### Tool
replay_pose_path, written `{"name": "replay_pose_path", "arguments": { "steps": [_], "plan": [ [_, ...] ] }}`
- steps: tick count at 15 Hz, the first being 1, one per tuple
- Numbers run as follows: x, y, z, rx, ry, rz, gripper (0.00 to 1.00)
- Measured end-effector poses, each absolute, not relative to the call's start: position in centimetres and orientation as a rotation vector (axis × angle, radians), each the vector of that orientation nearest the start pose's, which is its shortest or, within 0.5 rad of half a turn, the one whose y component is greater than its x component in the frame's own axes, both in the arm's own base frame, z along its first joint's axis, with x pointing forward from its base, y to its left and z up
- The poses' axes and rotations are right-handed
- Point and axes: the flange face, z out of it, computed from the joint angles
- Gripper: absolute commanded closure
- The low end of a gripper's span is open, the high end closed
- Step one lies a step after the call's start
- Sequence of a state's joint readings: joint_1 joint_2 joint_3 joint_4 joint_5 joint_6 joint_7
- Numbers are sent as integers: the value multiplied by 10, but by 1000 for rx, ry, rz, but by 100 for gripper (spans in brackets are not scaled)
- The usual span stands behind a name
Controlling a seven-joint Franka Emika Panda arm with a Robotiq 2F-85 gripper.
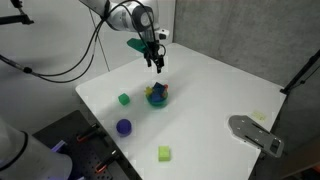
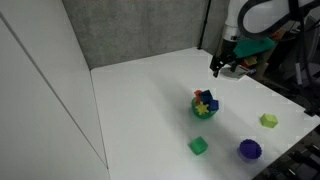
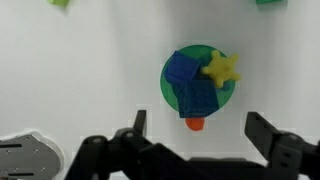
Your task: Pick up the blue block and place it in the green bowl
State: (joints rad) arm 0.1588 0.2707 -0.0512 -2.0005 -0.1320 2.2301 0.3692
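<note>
The black 2-fingered hand (image 3: 195, 121) hangs in the air with its fingers spread wide and nothing between them. In an exterior view the hand (image 1: 155, 63) sits clear above the things on the white counter (image 1: 220, 95).

Straight below it in the wrist view is the small, shallow, round green bowl (image 3: 229, 98). The 2 dark, angular blue blocks (image 3: 184, 71) already lie inside the bowl, tilted and touching a yellow star-shaped piece (image 3: 221, 67). A small red piece (image 3: 195, 124) shows at the bowl's near rim. The blue mass is 2 separate blocks.

Judged from this, the placing looks done and the hand only needs to draw away.

Each block appears rigid, light and smooth-faced, so it should take a firm pinch without harm. Should it need regrasping, 2 opposite flat faces are the place to hold it, coming from above and keeping off the star.

Further out on the counter, all well apart from the bowl, lie:
- a green cube (image 1: 124, 99)
- a round purple ball (image 1: 124, 127)
- a yellow-green cube (image 1: 164, 153)
- a flat grey object (image 1: 255, 133)
</note>
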Motion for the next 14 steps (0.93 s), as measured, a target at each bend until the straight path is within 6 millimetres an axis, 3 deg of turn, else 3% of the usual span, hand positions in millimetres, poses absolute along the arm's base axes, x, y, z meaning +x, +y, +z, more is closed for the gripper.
{"name": "replay_pose_path", "arguments": {
  "steps": [8, 14],
  "plan": [
    [545, 41, 367, -3227, 284, 98, 0],
    [510, 28, 433, -3179, 204, 116, 0]
  ]
}}
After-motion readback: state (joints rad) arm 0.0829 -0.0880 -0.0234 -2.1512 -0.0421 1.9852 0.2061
